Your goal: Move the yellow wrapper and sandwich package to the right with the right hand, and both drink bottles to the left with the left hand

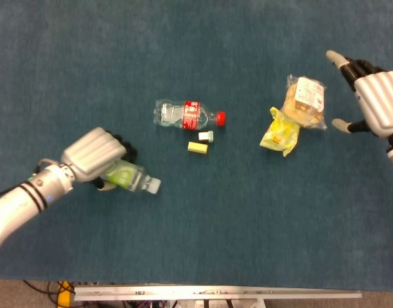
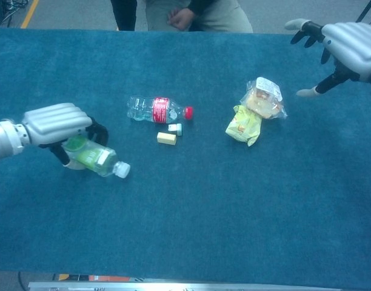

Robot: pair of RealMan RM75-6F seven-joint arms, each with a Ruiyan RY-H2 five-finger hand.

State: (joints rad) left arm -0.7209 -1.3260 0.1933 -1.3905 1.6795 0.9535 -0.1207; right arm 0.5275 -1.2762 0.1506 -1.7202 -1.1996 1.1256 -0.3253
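Left hand (image 2: pixel 58 124) grips green-labelled bottle (image 2: pixel 96 159); right hand (image 2: pixel 349 45) spread.

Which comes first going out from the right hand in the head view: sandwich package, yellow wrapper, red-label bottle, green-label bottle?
From the right hand, nearest first:
1. Sandwich package, just to its left.
2. Yellow wrapper, lower left of the sandwich, touching it.
3. Red-label bottle, mid-table, lying on its side.
4. Green-label bottle, far left, held in the left hand.
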